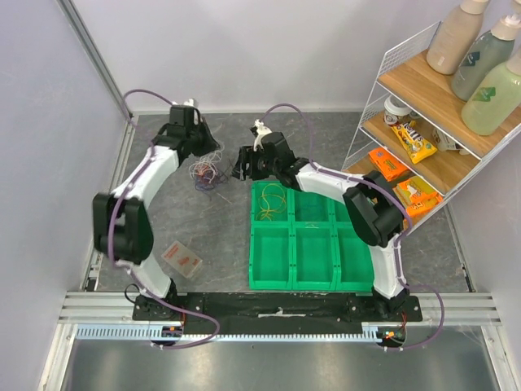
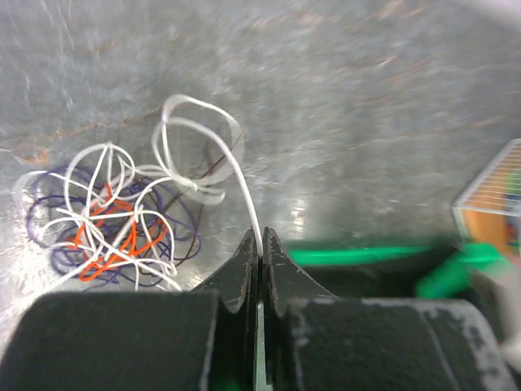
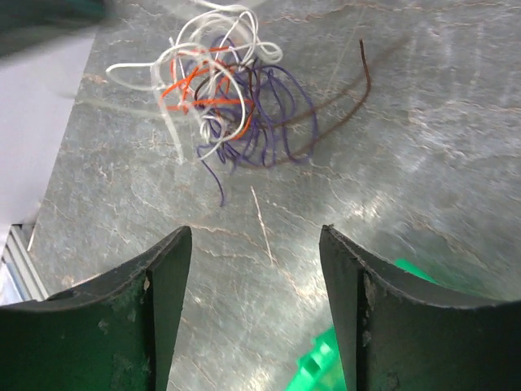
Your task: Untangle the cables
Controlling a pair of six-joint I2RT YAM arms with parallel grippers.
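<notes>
On the grey marbled bench (image 1: 212,232), toward its far side and just left of the green plastic compartment tray (image 1: 253,244), lies the tangle of thin cables (image 1: 207,173) (image 2: 114,220) (image 3: 220,90): white, orange, purple and dark brown loops knotted together. The left hand (image 1: 210,153) (image 2: 260,244) sits at the far edge of that tangle, its two black fingers (image 2: 242,273) pressed together on a single white wire (image 2: 244,183). This wire curves from the pinch back in loose loops to the knot. The right hand (image 1: 242,163) (image 3: 256,244) faces the tangle from the tray side with its fingers spread wide and nothing between them. The cables lie ahead of it, apart from both fingertips. A dark brown strand (image 3: 358,90) arcs out of the bundle to one side. One thin yellow wire (image 1: 270,204) rests in the tray's far-left compartment. A small clear packet (image 1: 181,259) lies on the bench near the left arm's base.
</notes>
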